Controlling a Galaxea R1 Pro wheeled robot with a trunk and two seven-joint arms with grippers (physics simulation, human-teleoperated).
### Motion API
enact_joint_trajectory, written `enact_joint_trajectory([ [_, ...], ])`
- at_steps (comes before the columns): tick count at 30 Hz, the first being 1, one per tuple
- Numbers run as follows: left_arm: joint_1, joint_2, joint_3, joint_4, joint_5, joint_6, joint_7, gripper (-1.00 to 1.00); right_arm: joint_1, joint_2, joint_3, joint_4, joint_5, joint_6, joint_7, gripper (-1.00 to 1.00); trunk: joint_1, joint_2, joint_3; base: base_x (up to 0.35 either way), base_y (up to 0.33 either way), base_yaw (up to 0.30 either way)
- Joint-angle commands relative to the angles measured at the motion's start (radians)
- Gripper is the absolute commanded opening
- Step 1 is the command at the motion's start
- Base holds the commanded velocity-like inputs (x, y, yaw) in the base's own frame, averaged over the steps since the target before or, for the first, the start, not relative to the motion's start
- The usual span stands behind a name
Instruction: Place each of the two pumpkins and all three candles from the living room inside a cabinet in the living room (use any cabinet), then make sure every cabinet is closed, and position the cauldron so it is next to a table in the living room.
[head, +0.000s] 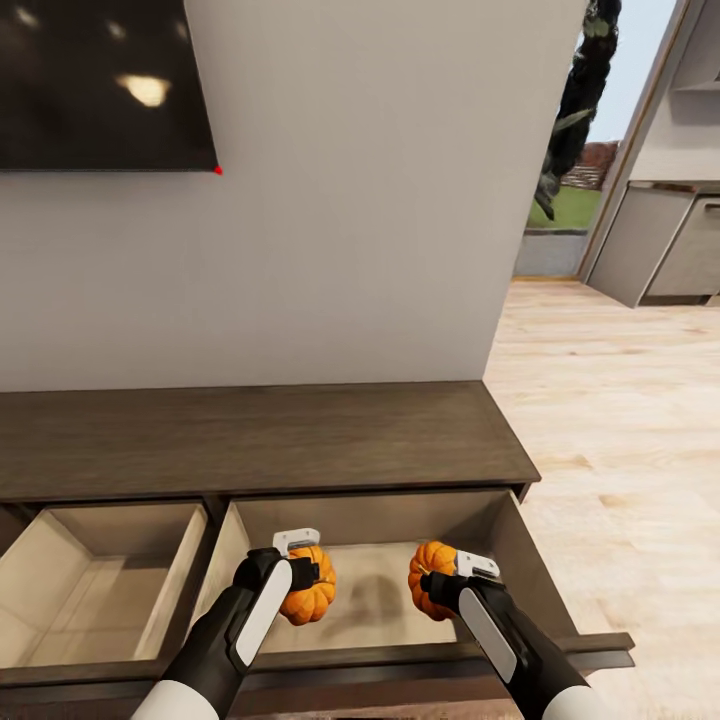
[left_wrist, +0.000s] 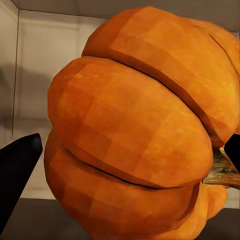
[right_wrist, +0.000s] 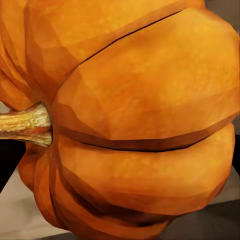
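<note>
Pumpkins low in frame, one per gripper: left gripper (head: 300, 568) pinching the left pumpkin (head: 309, 590), right gripper (head: 447, 578) pinching the right pumpkin (head: 433, 574). Both hang just above the pale floor of the open right drawer (head: 505, 530), lower centre, so release looks like a short drop straight down. Left drawer (head: 40, 560) also open. Beyond, cabinet (head: 250, 435) top mid-frame, then wall.

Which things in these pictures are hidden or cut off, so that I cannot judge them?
- Head view: the left drawer is cut by the picture's edge; its near part is hidden.
- Left wrist view: the left pumpkin covers most of the drawer floor.
- Right wrist view: the right pumpkin hides the right pincer's fingers.
- Head view: the right drawer floor is partly behind both arms.
</note>
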Motion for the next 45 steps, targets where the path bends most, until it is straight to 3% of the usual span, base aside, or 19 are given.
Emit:
enact_joint_trajectory([
  [1,-0.001,0.0,-0.002,-0.001,0.01,0.001,0.009,-1.0,-0.001,-0.001,0.003,-0.002,-0.01,0.001,-0.011,-1.0,0.0,-0.001,-0.005,0.0,0.0,0.0],
  [15,-0.001,0.0,-0.002,-0.001,0.01,0.001,0.009,-1.0,-0.001,-0.001,0.003,-0.002,-0.01,0.002,-0.011,-1.0,0.005,-0.003,-0.047,0.0,0.0,0.0],
  [40,-0.001,0.0,-0.002,-0.001,0.01,0.001,0.009,-1.0,-0.001,-0.001,0.003,-0.002,-0.007,0.008,-0.011,-1.0,0.006,-0.004,-0.059,0.0,0.0,0.0],
  [41,-0.001,0.0,-0.002,-0.001,0.01,0.001,0.009,-1.0,-0.001,-0.001,0.003,-0.002,-0.007,0.008,-0.011,1.0,0.006,-0.004,-0.059,0.0,0.0,0.0],
  [45,-0.001,0.0,-0.002,-0.001,0.01,0.001,0.009,-1.0,-0.001,-0.001,0.003,-0.002,-0.008,0.008,-0.011,1.0,0.006,-0.004,-0.059,0.0,0.0,0.0],
])
